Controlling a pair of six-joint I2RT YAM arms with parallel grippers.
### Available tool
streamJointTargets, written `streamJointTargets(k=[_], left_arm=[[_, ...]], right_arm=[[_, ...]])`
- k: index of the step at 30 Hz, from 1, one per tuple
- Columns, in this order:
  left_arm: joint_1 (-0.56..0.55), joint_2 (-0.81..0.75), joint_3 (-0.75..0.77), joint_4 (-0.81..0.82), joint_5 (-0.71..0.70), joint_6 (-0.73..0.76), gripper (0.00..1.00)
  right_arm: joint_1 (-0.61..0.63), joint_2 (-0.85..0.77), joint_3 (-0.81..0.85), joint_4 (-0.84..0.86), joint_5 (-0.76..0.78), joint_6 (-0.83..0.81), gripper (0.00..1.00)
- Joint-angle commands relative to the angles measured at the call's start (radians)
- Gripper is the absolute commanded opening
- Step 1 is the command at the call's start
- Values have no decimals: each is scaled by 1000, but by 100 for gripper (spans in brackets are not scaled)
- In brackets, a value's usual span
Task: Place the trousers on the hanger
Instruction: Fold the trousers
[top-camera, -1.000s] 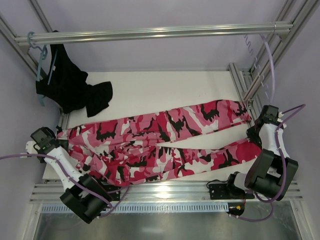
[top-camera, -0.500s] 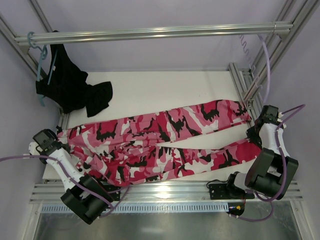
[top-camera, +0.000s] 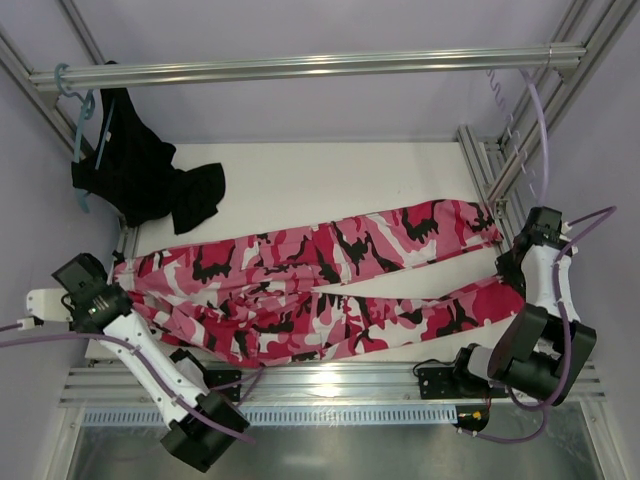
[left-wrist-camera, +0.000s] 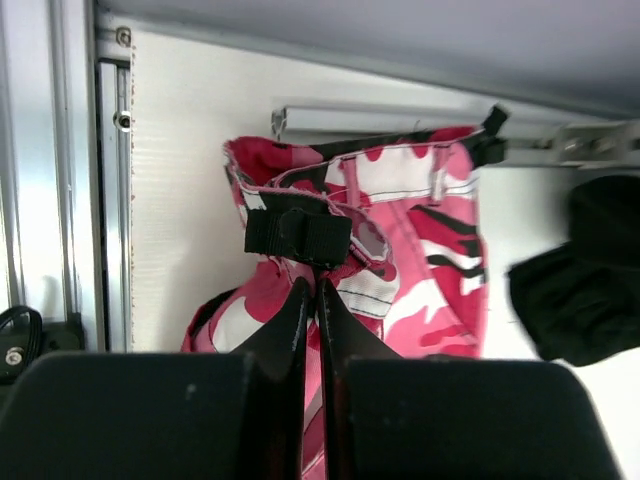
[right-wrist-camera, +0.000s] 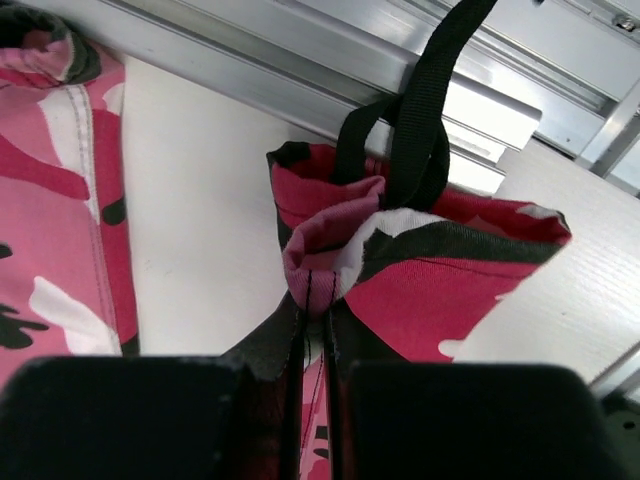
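Note:
The pink, crimson, white and black camouflage trousers (top-camera: 320, 285) lie spread across the white table, waist at the left and leg ends at the right. My left gripper (top-camera: 117, 285) is shut on the waistband (left-wrist-camera: 340, 215), just below a black belt loop (left-wrist-camera: 298, 234); its fingertips (left-wrist-camera: 300, 292) pinch the fabric. At the right, my right gripper (top-camera: 508, 268) is shut on the hem of the nearer leg (right-wrist-camera: 440, 270), which is bunched up between its fingers (right-wrist-camera: 296, 318). A purple hose, thin and pale, hangs at the upper right, apart from both grippers.
A plain black garment (top-camera: 150, 180) hangs on a teal-blue hanger (top-camera: 80, 125) at the rail's left end. The metal rail (top-camera: 300, 68) crosses the back. Aluminium frame bars (top-camera: 480, 165) border the table on the right and left. A black strap (right-wrist-camera: 415, 110) hangs above the held hem.
My left gripper has closed on the waistband, and the left arm has swung up and outward to the left. The right arm has barely moved, still gripping the hem.

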Motion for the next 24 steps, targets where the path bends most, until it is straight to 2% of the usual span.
streamJointTargets(k=[1, 4, 7, 11, 14, 19, 22, 24], left_arm=[[9, -79, 62, -101, -79, -92, 0], [9, -88, 100, -185, -128, -131, 0], [-13, -79, 123, -189, -182, -112, 0], [-79, -52, 190, -215, -349, -88, 0], [-134, -32, 230, -218, -420, -76, 0], [-191, 7, 263, -239, -492, -68, 0], [-200, 45, 287, -222, -482, -51, 0], [-201, 104, 313, -198, -462, -42, 0]], right_arm=[[-6, -89, 110, -94, 37, 9, 4], [-7, -146, 178, -174, 121, 14, 4], [-21, -197, 247, -246, 221, 22, 4], [-55, -231, 376, -346, 324, 17, 4], [-75, -245, 483, -397, 338, 3, 4], [-75, -260, 517, -433, 391, -24, 4], [-75, -251, 520, -363, 338, -40, 4], [-75, -179, 557, -341, 261, -23, 4]])
